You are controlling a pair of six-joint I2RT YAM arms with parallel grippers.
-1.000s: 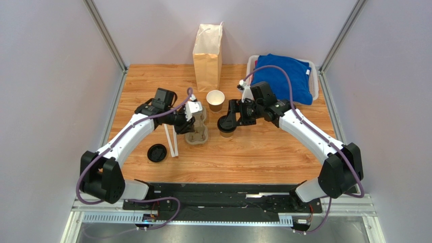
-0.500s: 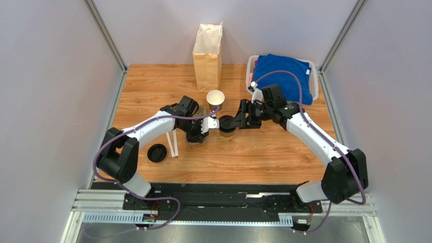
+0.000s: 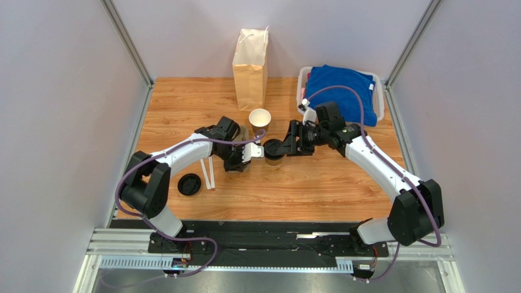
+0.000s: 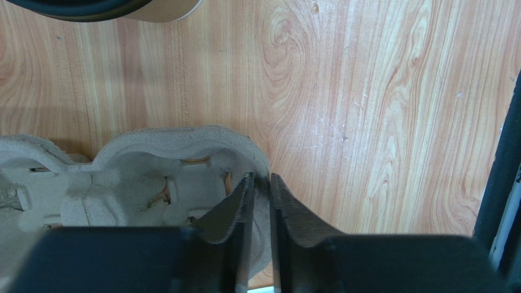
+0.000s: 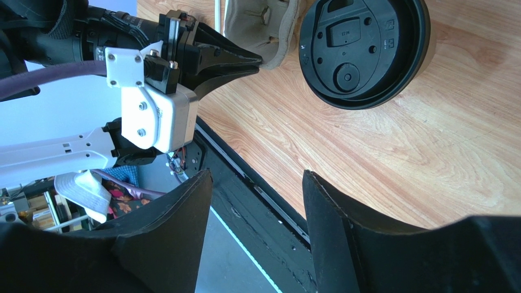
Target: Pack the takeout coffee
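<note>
Currently: carrier-loading step, cup not yet seated.

1. Takeout coffee (image 3: 273, 151): lidded and upright on the wooden table (image 4: 379, 122). It stands just beside the pulp cup carrier (image 4: 153, 165), in none of its wells.
2. Left gripper (image 4: 262, 183): fingers pressed nearly together, pinching the carrier's rim wall at the end nearest the robot's base.
3. Right gripper (image 5: 257, 177): fingers spread wide, holding nothing. The cup's lid lies just beyond the tips.
4. Next move, as judged: the right fingers close round the cup body, lift it and lower it into the nearest well while the left steadies the carrier. The paper bag (image 3: 251, 67) probably comes after.
5. Markings: the black lid bears small moulded marks, too small to read. No brand is legible on cup, carrier or bag.
</note>
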